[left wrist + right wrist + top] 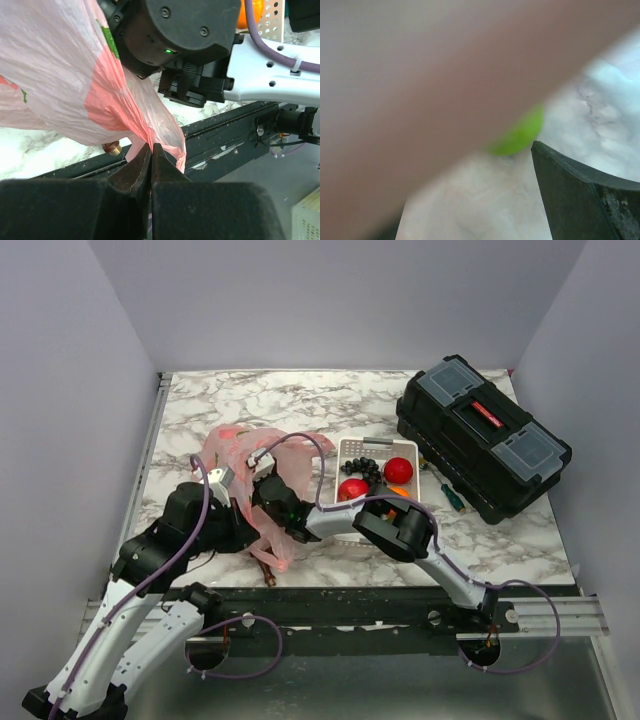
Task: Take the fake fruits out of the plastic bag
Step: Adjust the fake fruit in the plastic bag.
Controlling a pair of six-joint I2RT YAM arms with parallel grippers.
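Marble-pattern tabletop [500,540], plain lilac-grey walls [320,300] on three sides. We count one white tray [350,448] holding two red fruits [399,470], one black grape bunch [365,468] and one orange [398,491]. One black toolbox [482,435] sits right of the tray, with one screwdriver [450,493] between them. One pink plastic bag [232,448] is just left of the tray. Left gripper [151,150] is clamped on its lower fold. Right gripper [470,190] is spread wide at the bag, with one light green fruit [520,137] ahead of it.
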